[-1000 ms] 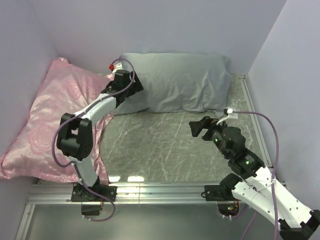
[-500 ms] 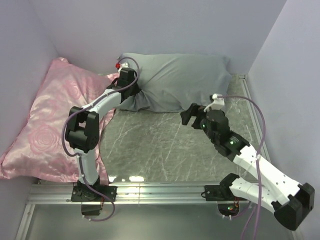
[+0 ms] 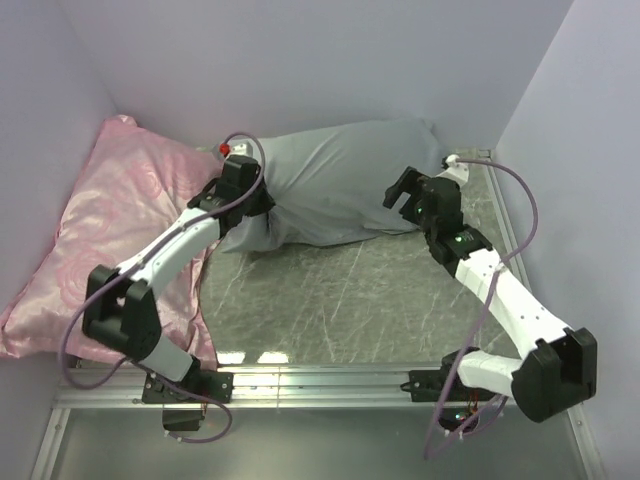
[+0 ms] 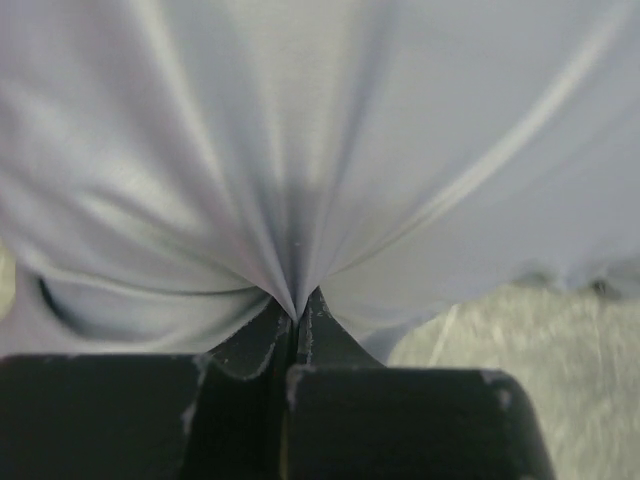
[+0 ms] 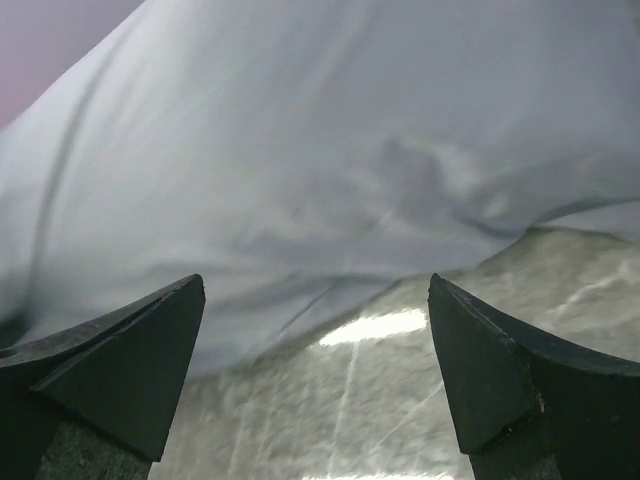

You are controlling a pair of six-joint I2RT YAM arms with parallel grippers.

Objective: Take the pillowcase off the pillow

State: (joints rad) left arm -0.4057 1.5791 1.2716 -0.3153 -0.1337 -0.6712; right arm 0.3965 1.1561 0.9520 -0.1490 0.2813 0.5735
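Pillowcase [image 3: 340, 180]: silver-grey, slightly shiny, bulging. It lies along the far side of the desk [image 3: 340, 300], close under the back wall, with its left end beside the pink rose-patterned pillow [image 3: 110, 230].

Left end of the cloth is bunched, with folds running to one spot. Left pincer [image 3: 258, 208] is clamped on the pillowcase there. In the left wrist view the black fingertips [image 4: 318, 322] are pressed together on a pinch of fabric, with pleats fanning up and outward from it.

Right pincer [image 3: 397, 196] is at the right front edge of the pillowcase, jaws wide apart. In the right wrist view the grey cloth fills the space beyond the two fingertips [image 5: 170, 330], and its lower edge meets the marbled desk surface. Contact with the cloth cannot be told.

Metal rail [image 3: 320, 380] runs along the near desk edge.
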